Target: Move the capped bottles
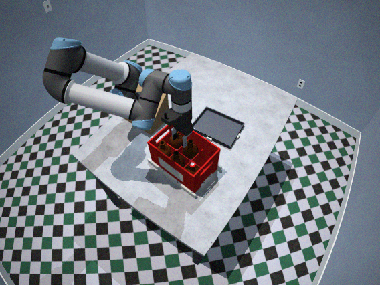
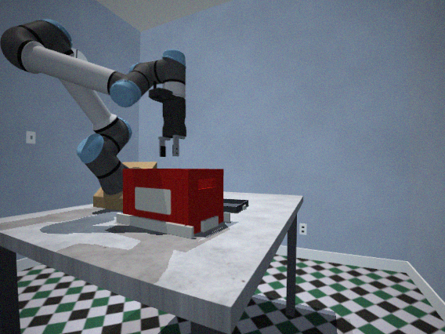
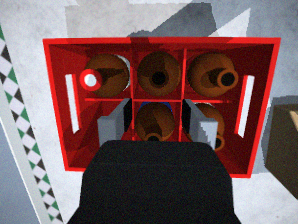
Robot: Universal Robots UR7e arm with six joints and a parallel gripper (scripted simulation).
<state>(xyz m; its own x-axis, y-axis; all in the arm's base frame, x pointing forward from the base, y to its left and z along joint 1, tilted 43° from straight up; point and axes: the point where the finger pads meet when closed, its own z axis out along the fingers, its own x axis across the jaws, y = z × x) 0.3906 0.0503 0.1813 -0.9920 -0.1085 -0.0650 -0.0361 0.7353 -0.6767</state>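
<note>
A red crate [image 1: 201, 174] [image 2: 188, 196] [image 3: 160, 44] holds several brown bottles. One bottle with a red and white cap [image 1: 193, 164] [image 3: 90, 79] stands in a corner cell, at the top left in the wrist view. The open bottles beside it [image 3: 158, 78] [image 3: 220, 77] show dark mouths. My gripper [image 1: 183, 142] [image 2: 168, 151] [image 3: 156, 109] is open and empty. It hangs a little above the crate's rim, over an open-looking bottle [image 3: 152, 117] in the middle cell of the other row. The dark tray [image 1: 217, 127] [image 2: 235, 205] lies empty beside the crate.
A cardboard box [image 2: 137, 165] [image 3: 283, 145] stands behind the crate near the arm's base. The crate sits on a pale base strip [image 2: 157, 225]. Another open bottle [image 3: 212, 116] stands in the cell beside my right finger.
</note>
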